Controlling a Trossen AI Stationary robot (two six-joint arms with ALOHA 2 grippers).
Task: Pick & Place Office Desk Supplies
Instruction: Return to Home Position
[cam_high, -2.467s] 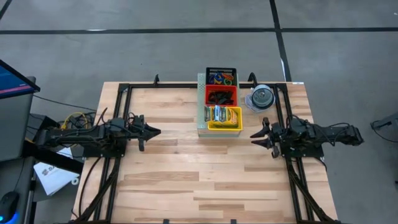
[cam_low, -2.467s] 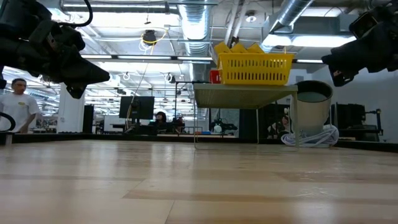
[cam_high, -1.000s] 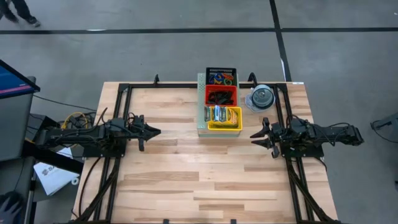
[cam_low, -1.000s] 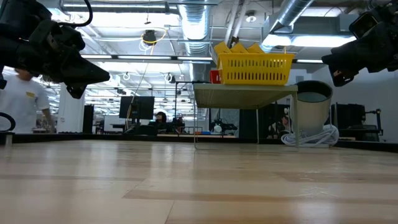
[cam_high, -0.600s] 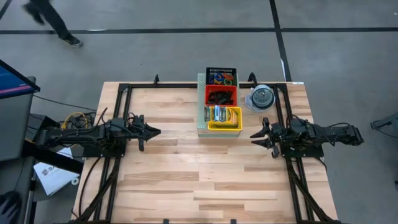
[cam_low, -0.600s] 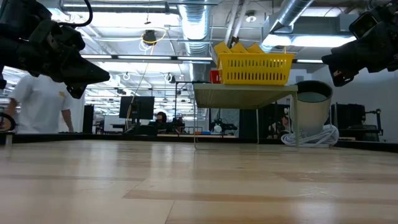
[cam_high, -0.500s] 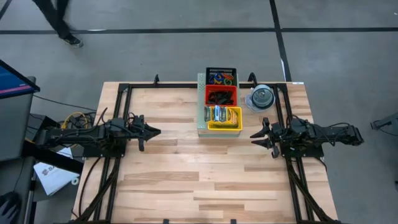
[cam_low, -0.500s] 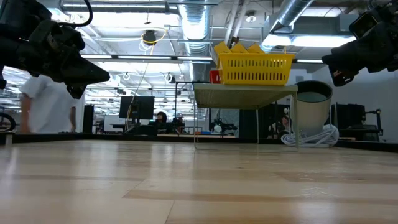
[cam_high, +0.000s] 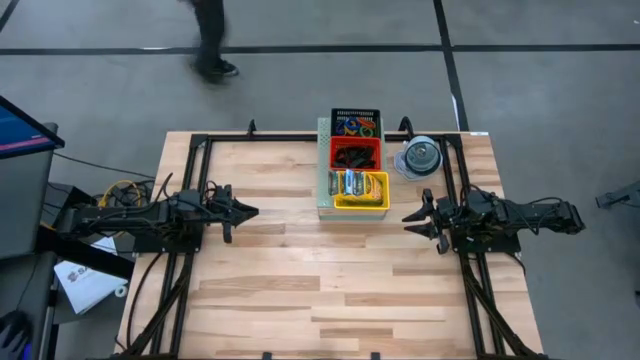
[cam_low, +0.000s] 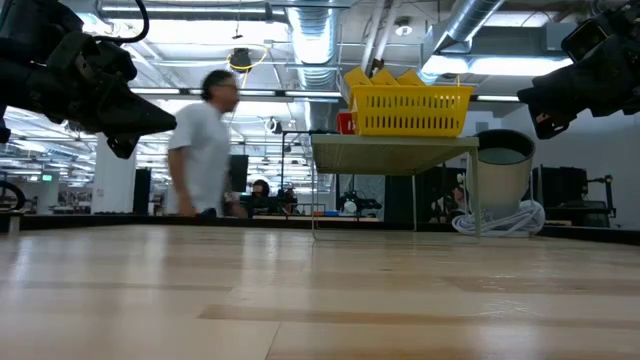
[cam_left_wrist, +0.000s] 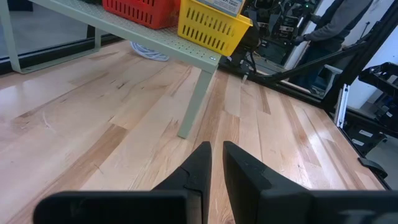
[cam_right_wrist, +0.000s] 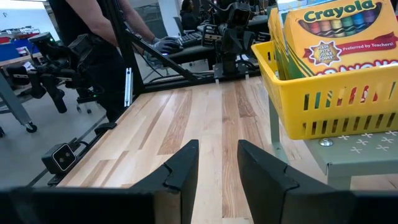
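The office desk supplies sit in three baskets in a row on a pale green perforated stand (cam_high: 323, 172) at the table's far middle. A black basket (cam_high: 356, 123) holds coloured loops, a red basket (cam_high: 356, 154) holds black clips, and a yellow basket (cam_high: 362, 190) holds crayon boxes (cam_right_wrist: 336, 31). My left gripper (cam_high: 250, 211) hovers at the table's left, pointing at the stand, fingers nearly together with nothing between them (cam_left_wrist: 216, 155). My right gripper (cam_high: 408, 218) hovers at the right, pointing left, open and empty (cam_right_wrist: 217, 155).
A round pale open-topped bin (cam_high: 421, 157) stands right of the stand, with a white cord at its foot (cam_low: 500, 218). Black frame rails (cam_high: 190, 200) run along both table sides. Bare wood lies between the arms and toward the near edge. A person (cam_low: 205, 150) walks beyond the far edge.
Both arms have kept still and the baskets have not moved. A person beyond the table's far edge has walked from the left toward the middle.
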